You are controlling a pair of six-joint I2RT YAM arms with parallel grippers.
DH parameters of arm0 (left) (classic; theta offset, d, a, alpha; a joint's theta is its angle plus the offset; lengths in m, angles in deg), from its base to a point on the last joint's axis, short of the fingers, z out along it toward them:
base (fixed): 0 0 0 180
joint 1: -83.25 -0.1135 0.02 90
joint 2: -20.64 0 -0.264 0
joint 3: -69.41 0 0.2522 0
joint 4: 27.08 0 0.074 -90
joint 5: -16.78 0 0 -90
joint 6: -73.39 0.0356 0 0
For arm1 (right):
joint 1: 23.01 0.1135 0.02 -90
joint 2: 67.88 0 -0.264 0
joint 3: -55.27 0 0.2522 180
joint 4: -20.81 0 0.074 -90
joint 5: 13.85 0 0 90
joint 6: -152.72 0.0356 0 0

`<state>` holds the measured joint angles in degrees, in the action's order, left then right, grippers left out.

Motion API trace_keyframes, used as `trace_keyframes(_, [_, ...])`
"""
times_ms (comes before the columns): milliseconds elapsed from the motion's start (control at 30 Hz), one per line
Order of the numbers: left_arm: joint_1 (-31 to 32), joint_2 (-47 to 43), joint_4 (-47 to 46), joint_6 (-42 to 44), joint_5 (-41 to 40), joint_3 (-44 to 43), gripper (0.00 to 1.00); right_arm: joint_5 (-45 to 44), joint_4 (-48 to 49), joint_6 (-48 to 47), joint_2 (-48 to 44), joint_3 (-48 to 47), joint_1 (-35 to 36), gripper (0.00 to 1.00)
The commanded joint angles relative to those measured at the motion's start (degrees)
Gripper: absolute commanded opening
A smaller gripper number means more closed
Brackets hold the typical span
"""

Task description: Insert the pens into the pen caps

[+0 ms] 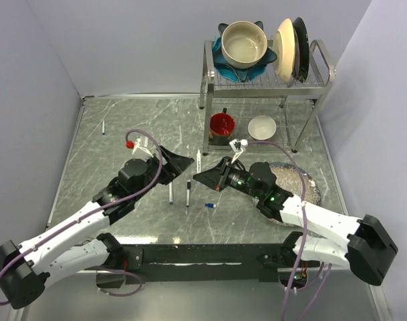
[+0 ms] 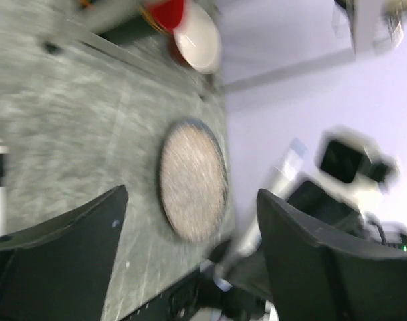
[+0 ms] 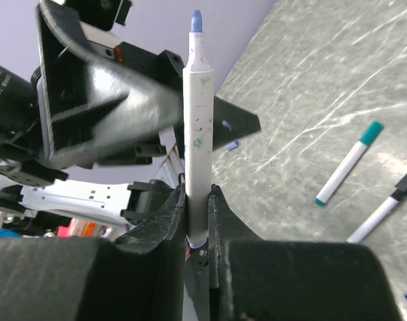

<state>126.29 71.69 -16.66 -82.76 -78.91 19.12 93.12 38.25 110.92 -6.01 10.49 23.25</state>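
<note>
Glossy marbled table (image 1: 156, 117), metal rack (image 1: 256, 85), matt plastic pen (image 3: 198, 127)

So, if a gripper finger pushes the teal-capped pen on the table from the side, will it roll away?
Probably yes: the teal-capped pen looks round and slim and lies flat on the smooth table, so it may roll. It looks rigid, so it should not bend under a push. Being so thin, it could pivot or slip if pinched off-centre.

Two pens (image 1: 170, 192) lie side by side on the table (image 1: 123, 134) — a cap (image 1: 210, 205) just right
</note>
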Motion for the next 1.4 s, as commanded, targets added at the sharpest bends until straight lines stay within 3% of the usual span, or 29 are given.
trace_keyframes(0, [-0.77, -3.05, 14.04, -9.95, -15.03, -3.72, 0.84, -2.47, -1.84, -5.13, -6.13, 0.96, 0.23, 0.0])
trace_keyframes(100, [-3.83, -4.29, 20.96, -16.28, -19.17, -4.42, 0.83, -3.26, -4.04, -7.59, -10.25, 2.46, 0.23, 0.0])
trace_keyframes(167, [-7.34, -4.29, 23.1, -18.3, -17.78, -4.34, 0.81, -3.7, -4.92, -8.39, -12.29, 3.77, 0.23, 0.0])
trace_keyframes(300, [-23.74, -0.35, 23.37, -18.66, -4.71, -2.32, 0.82, -4.49, -6.41, -9.01, -17.47, 5.45, 0.23, 0.0])
trace_keyframes(367, [-28.09, 3.17, 27.57, -21.72, -0.11, -2.31, 0.82, -4.32, -6.85, -9.01, -18.71, 6.06, 0.23, 0.0])
trace_keyframes(533, [-30.92, 4.94, 44.76, -32.0, -11.51, -5.21, 0.74, -2.91, -8.35, -9.53, -21.96, 5.98, 0.23, 0.0])
trace_keyframes(767, [-33.55, -2.61, 53.7, -47.83, -21.28, -2.15, 0.72, 0.43, -8.44, -8.92, -21.96, 5.54, 0.15, 0.0])
trace_keyframes(900, [-39.07, -4.47, 54.66, -48.38, -20.59, 0.06, 0.72, 0.69, -8.88, -8.92, -22.93, 5.8, 0.23, 0.0])
trace_keyframes(1167, [-49.36, 5.46, 59.14, -43.02, -15.23, -2.14, 0.67, -0.8, -8.96, -9.53, -24.69, 6.42, 0.15, 0.0])
trace_keyframes(1367, [-52.01, 6.0, 57.83, -42.4, -14.52, 0.76, 0.62, -0.98, -9.14, -9.1, -23.2, 5.71, 0.23, 0.0])
